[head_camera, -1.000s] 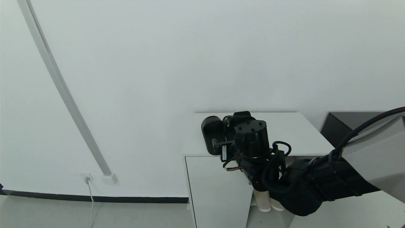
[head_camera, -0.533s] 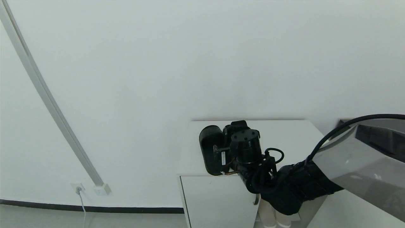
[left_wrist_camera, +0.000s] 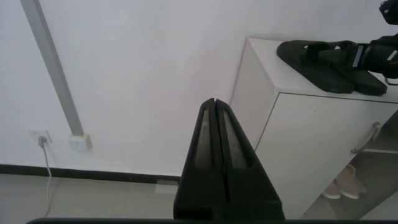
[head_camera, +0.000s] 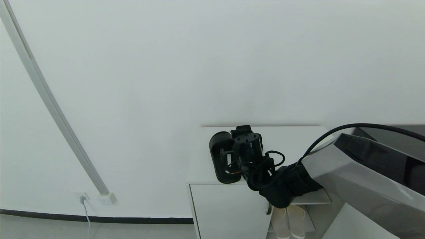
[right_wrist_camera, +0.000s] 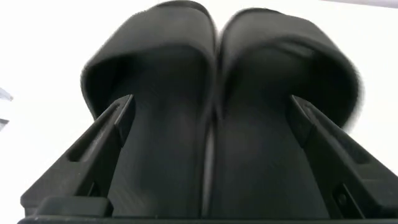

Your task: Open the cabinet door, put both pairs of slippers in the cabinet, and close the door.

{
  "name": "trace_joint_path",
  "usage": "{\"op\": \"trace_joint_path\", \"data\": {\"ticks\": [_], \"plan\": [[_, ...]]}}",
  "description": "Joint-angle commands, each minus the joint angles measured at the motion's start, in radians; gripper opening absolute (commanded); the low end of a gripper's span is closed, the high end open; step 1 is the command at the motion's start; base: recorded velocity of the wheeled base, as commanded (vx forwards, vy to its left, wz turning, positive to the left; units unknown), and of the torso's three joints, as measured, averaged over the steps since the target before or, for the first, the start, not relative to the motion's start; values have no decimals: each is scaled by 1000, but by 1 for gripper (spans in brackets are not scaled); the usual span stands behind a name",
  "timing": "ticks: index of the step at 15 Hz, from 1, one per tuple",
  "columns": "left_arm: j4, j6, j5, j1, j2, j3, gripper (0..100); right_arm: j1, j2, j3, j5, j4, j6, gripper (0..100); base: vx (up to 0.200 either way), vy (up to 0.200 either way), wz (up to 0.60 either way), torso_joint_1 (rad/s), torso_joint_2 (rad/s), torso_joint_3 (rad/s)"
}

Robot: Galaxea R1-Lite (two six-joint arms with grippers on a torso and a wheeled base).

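Black slippers [head_camera: 223, 162] lie as 1 pair, side by side, on top of the white cabinet [head_camera: 298, 142], near its left front corner and close to the front edge. My right gripper [right_wrist_camera: 211, 102] is level with them on the cabinet top. Its 2 fingers [right_wrist_camera: 99, 149] are spread wide, 1 along each outer side of the pair, so both slippers sit between them. I cannot tell from the wrist camera whether the fingers actually touch the sides. In the head view the right arm comes in from the right across the cabinet top to the slippers. My left gripper [left_wrist_camera: 214, 102] hangs well apart from the cabinet, out in front of the wall to its left, with its fingers pressed flat together and nothing between them. On the cabinet's front, the left door panel [head_camera: 229, 212] sits flush, with a pale handle [left_wrist_camera: 373, 134] at its right edge. To the right of that panel the compartment stands open, and the white slippers [head_camera: 288, 221] rest inside it, side by side under a shelf [head_camera: 313, 198]. On the wall to the left, a grey conduit [head_camera: 49, 99] runs down to a small box beside a socket [head_camera: 82, 198] with a cable plugged in.
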Motion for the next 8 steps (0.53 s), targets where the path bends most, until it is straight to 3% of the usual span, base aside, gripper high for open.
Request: {"op": "trace_joint_path", "data": {"ticks": [1,8], "plan": [[0,0,0,0,0,0,0,-28,78,-115,5,45,1,100,0,0,0,0,0,0],[0,-2,1,0,1,0,0,-59,191,-359,5,186,1,100,0,0,0,0,0,0]]}}
